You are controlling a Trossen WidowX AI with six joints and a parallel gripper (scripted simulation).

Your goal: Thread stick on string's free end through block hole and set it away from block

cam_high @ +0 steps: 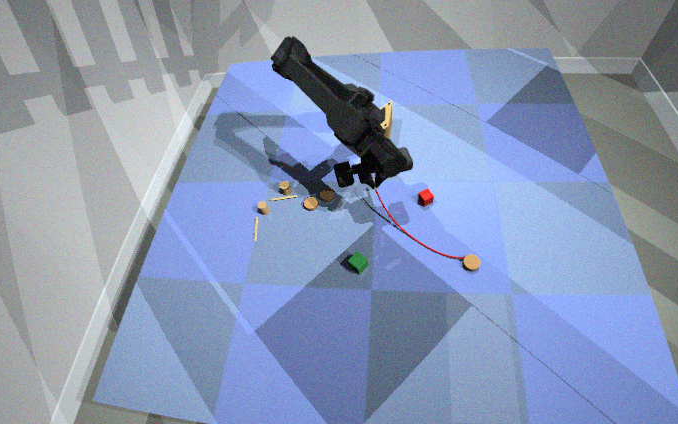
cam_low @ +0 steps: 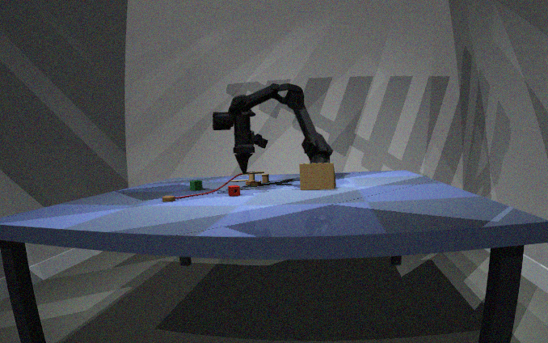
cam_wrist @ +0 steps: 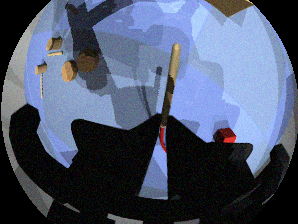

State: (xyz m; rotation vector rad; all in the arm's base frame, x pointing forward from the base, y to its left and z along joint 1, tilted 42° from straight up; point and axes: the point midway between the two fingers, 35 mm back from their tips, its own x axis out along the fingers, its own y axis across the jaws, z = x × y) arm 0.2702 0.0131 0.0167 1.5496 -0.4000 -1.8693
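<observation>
My gripper [cam_low: 243, 171] [cam_wrist: 163, 118] is shut on the wooden stick [cam_low: 257, 172] [cam_wrist: 175, 60], near its string end, and holds it a little above the table. The stick's free end points away from the fingers. The red string [cam_high: 405, 231] [cam_low: 202, 194] [cam_wrist: 162, 136] runs from the stick down to the round wooden button [cam_high: 471, 262] [cam_low: 168, 198] on the table. The wooden block [cam_high: 388, 116] [cam_low: 318, 176] [cam_wrist: 227, 6] stands on the table, apart from the stick, partly behind the arm in the top view. Its hole cannot be made out clearly.
A red cube [cam_high: 425, 197] [cam_low: 233, 190] [cam_wrist: 226, 135] lies near the string, and a green cube [cam_high: 357, 262] [cam_low: 196, 184] is farther off. Two wooden discs [cam_high: 310, 203] [cam_wrist: 69, 71], two small cylinders [cam_high: 262, 207] and two loose sticks [cam_high: 255, 229] lie to the left in the top view.
</observation>
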